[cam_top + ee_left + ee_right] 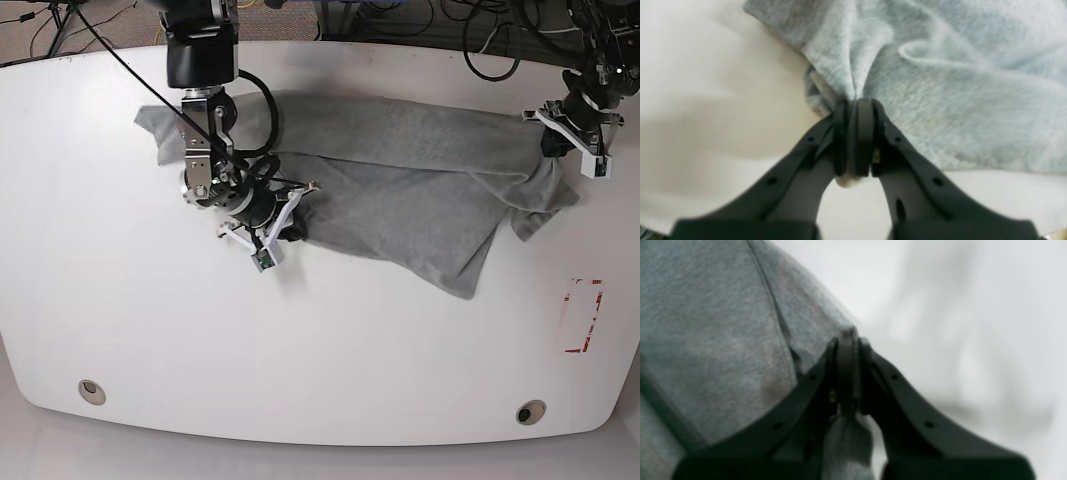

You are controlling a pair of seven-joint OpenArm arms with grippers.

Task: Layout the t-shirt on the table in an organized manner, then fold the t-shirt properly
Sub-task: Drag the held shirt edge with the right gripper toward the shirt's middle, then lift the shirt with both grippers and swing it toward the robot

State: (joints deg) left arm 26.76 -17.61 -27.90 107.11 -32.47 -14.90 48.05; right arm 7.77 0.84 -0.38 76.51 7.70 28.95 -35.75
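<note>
The light grey t-shirt (400, 180) lies crumpled and spread across the far half of the white table (300, 350), with no lettering showing. My right gripper (290, 225) is at the shirt's near left edge. In the right wrist view the gripper (848, 340) is shut on a fold of the t-shirt (713, 340) beside a seam. My left gripper (553, 150) is at the shirt's far right end. In the left wrist view the gripper (857, 103) is shut on a bunched corner of the t-shirt (957, 100), with cloth puckering out from the fingertips.
Two round grey grommet holes (91, 391) (530, 411) sit near the table's front edge. A red-outlined rectangle mark (582, 315) is at the right side. Black cables (500, 40) hang behind the far edge.
</note>
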